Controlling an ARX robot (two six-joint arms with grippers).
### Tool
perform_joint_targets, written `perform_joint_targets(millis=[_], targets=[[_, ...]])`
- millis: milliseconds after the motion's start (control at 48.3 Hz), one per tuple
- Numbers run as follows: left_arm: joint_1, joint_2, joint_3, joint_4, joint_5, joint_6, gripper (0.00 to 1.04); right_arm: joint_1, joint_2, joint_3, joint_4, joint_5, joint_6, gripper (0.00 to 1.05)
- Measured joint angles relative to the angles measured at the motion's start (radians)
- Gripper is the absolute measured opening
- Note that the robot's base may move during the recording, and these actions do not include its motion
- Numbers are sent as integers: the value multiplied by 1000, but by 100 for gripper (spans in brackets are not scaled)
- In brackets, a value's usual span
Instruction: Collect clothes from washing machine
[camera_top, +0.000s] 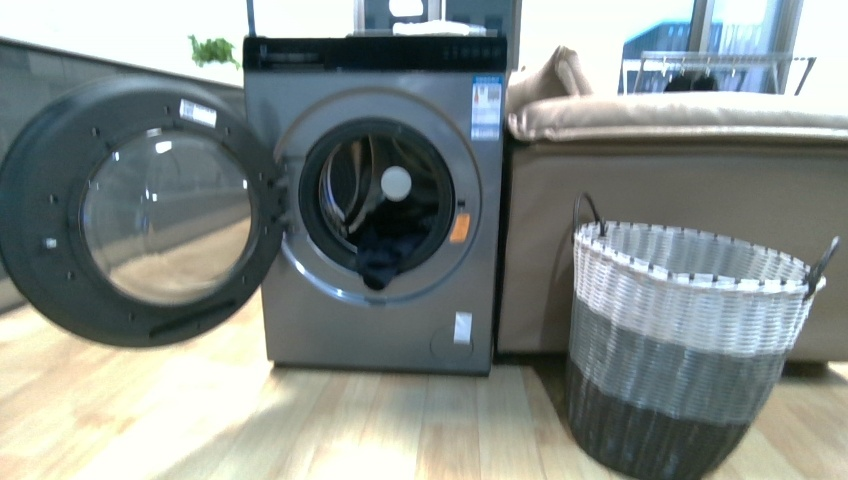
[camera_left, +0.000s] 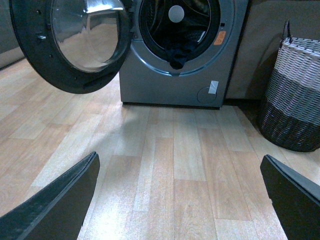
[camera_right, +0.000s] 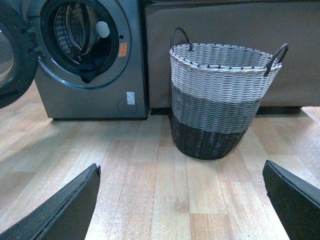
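soft dark clothes (camera_top: 385, 255) droop from the round mouth of the grey metal washing machine (camera_top: 380, 330), far ahead of the released left claw (camera_left: 179, 160); the released right claw (camera_right: 181, 167) faces the woven basket (camera_right: 220, 100).

- Pale wood-plank floor (camera_top: 400, 420), brightly lit in patches.
- A tan sofa (camera_top: 680, 200) stands at the right, with a cushion (camera_top: 545, 75) on its near end.
- A woven basket (camera_top: 690, 340), banded white, grey and dark, sits on the floor before the sofa.
- Behind the sofa is a bright window (camera_top: 740, 30); the blurred rail (camera_top: 715, 60) there is perhaps a drying rack.
- A grey wall (camera_top: 60, 80) runs at the left, with a green plant (camera_top: 213, 50) above it.
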Motion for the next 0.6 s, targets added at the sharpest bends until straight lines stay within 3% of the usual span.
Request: perform_joint_targets(millis=[600], targets=[[0, 0, 0, 0, 0, 0, 98, 0, 0, 0, 0, 0, 0, 97]])
